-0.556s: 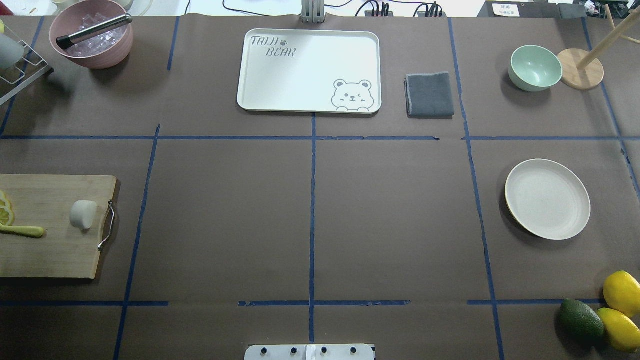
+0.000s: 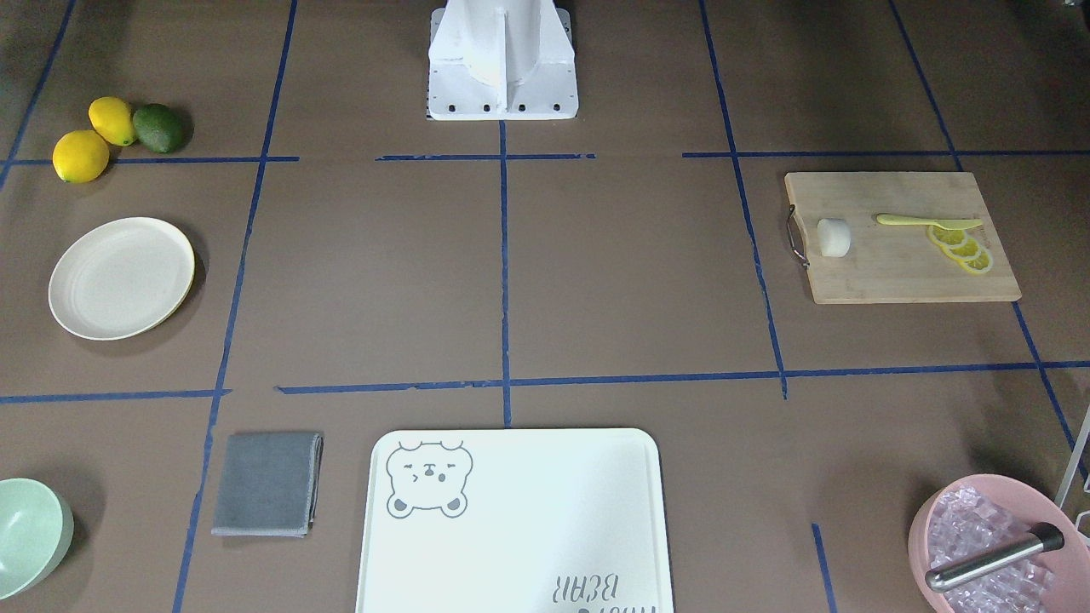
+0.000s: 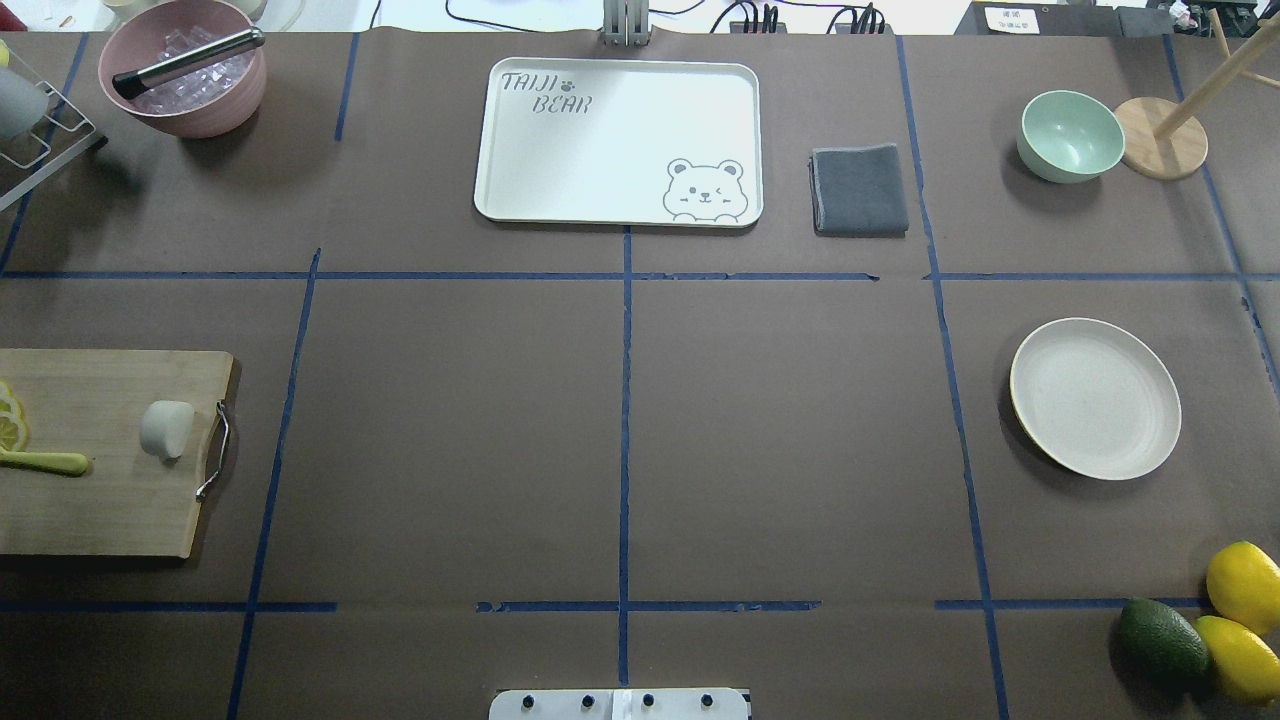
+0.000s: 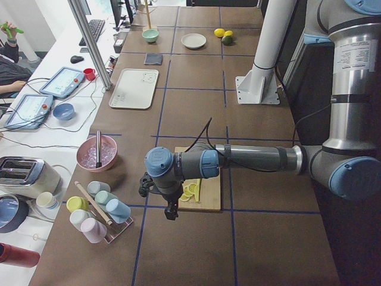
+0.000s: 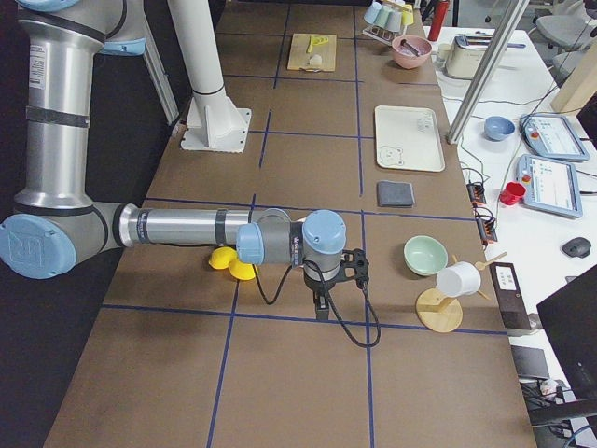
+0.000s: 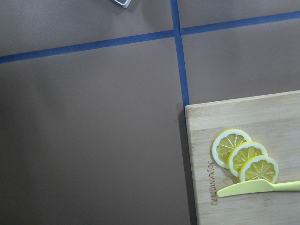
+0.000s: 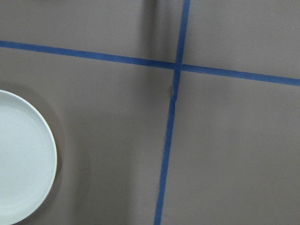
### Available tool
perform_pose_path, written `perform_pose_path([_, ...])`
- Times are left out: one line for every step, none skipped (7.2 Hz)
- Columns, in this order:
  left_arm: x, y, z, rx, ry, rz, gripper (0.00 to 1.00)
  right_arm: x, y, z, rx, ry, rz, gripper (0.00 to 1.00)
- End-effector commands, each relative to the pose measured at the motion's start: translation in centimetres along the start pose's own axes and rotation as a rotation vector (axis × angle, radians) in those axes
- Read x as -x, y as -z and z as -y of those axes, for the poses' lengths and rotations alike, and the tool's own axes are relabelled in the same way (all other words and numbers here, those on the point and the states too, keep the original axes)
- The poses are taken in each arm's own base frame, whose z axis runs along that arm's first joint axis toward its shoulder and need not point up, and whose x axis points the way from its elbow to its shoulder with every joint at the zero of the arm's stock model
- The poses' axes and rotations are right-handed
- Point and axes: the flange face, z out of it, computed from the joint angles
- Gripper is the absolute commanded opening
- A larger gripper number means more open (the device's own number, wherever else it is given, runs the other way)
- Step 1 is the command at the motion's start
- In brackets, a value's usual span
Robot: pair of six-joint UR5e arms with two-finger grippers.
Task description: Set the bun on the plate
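The small white bun (image 3: 167, 428) (image 2: 834, 237) lies on a wooden cutting board (image 3: 100, 510), near its metal handle. Far to the right, the round cream plate (image 3: 1095, 398) (image 2: 122, 277) has nothing on it. Its rim also shows at the left edge of the right wrist view (image 7: 23, 159). My left gripper (image 4: 172, 211) appears only in the exterior left view, hanging over the board's outer end, and it is open. Likewise my right gripper (image 5: 322, 306) appears only in the exterior right view, beyond the plate, also open.
Lemon slices (image 6: 243, 154) and a yellow-green knife (image 6: 262, 187) share the board. At the back stand a white bear-print tray (image 3: 620, 140), a grey cloth (image 3: 858, 190), a mint bowl (image 3: 1070, 135) and a pink ice bowl (image 3: 185, 70). Two lemons (image 3: 1240, 585) and an avocado (image 3: 1160, 640) sit front right.
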Motion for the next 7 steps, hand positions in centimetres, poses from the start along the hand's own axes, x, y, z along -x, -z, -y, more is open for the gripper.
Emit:
perform_pose_path([-0.3,0.3,0.1,-0.006,-0.006,0.001,1.00,4.2,-1.5,1.2,-0.038,0.156,0.080,1.00])
perform_pose_path([-0.3,0.3,0.1,-0.006,-0.006,0.001,1.00,6.1,-3.0,1.5,-0.030,0.151,0.080,1.00])
perform_pose_path([-0.3,0.3,0.1,-0.008,-0.008,0.001,1.00,8.2,-5.1,1.0,0.000,0.122,0.093,1.00])
perform_pose_path([-0.2,0.2,0.2,-0.008,-0.010,0.001,1.00,9.6,-7.3,-0.2,-0.002,0.074,0.090,0.99])
perform_pose_path([-0.1,0.1,0.2,-0.007,-0.009,0.001,1.00,9.9,-9.4,-1.3,-0.032,0.041,0.079,0.98])
perform_pose_path([-0.3,0.2,0.2,-0.008,-0.010,0.001,1.00,9.4,-11.5,-1.7,-0.077,-0.007,0.114,0.94])
perform_pose_path([-0.2,0.1,0.1,-0.005,-0.007,0.001,1.00,9.4,-13.5,-1.5,-0.097,-0.041,0.119,0.93])
